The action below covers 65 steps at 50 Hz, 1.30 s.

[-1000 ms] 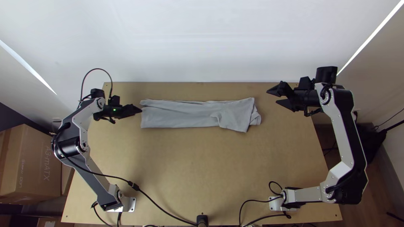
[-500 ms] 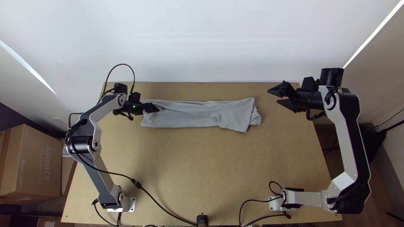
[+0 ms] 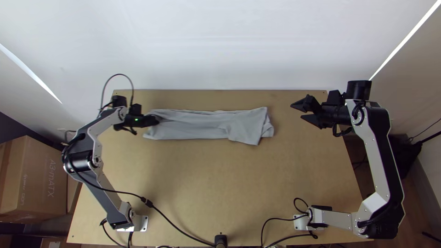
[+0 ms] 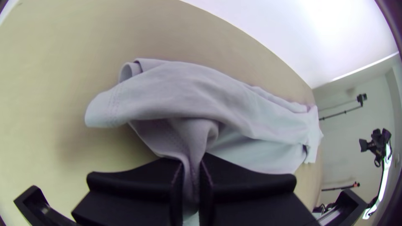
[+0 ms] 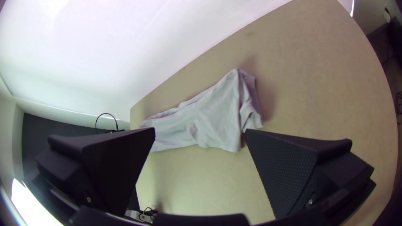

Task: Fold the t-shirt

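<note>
1. One grey t-shirt (image 3: 202, 126) lies in a long, narrow folded strip on the far half of the light wooden table (image 3: 220, 183), between the two grippers. It is probably several layers thick, though I can't count them.
2. The strip's right end is wider, with a skewed flap and loose edges at its outer side. In the left wrist view, a stitched hem lies beside the pinched part.
3. The left gripper (image 3: 156, 120) has its two fingers closed on a bunched bit of cloth at the t-shirt's left end, and covers part of that end from above.
4. The right gripper (image 3: 297, 111) stands wide, its two fingers well apart with nothing between them, off the t-shirt's right end and apart from it.
5. One cardboard box (image 3: 36, 174) beyond the table's left side carries two lines of print on the face seen from above.
6. One black cable (image 3: 177, 226) crosses the near left part of the table, running from the left arm (image 3: 104, 193) to the near edge; it lies well apart from the t-shirt.
7. A pale wall (image 3: 220, 41) rises behind the table's far edge.
</note>
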Each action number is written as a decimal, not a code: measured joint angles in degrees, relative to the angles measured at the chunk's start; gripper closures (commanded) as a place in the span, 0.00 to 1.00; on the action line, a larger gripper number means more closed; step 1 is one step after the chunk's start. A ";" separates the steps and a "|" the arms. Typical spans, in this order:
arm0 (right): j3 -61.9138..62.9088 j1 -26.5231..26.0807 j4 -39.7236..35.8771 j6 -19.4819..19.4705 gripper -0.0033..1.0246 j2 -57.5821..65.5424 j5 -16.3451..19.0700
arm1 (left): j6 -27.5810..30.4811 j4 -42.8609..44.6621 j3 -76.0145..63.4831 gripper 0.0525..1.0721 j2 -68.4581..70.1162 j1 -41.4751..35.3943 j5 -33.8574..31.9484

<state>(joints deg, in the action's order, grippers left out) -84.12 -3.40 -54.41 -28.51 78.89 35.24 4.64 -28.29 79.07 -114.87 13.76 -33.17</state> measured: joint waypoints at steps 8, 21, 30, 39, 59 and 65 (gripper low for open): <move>3.50 -0.42 1.70 0.26 0.04 -0.55 -0.02 | 4.24 -4.35 -0.33 0.98 2.51 9.77 0.37; 7.74 -0.52 4.07 0.44 0.04 -0.55 0.00 | 11.91 -18.40 -0.33 0.97 11.43 18.88 0.17; 9.57 -0.04 5.62 0.44 0.04 -0.55 -0.31 | 12.81 -25.35 0.07 0.97 19.76 15.41 -0.24; 12.63 0.76 6.21 0.46 0.04 -0.55 -0.94 | 8.96 -27.43 3.69 0.98 23.67 4.31 -0.35; 15.54 0.70 7.21 0.44 0.04 -2.29 -1.38 | -6.12 -27.56 19.91 0.98 15.06 -19.91 2.67; 15.98 0.44 7.23 0.42 0.04 -4.00 -1.38 | -8.37 -27.56 24.72 0.98 9.94 -24.79 4.35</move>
<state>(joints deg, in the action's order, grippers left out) -68.14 -2.96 -47.18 -28.10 74.89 33.87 -3.73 -55.86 103.79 -104.92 -11.03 -28.82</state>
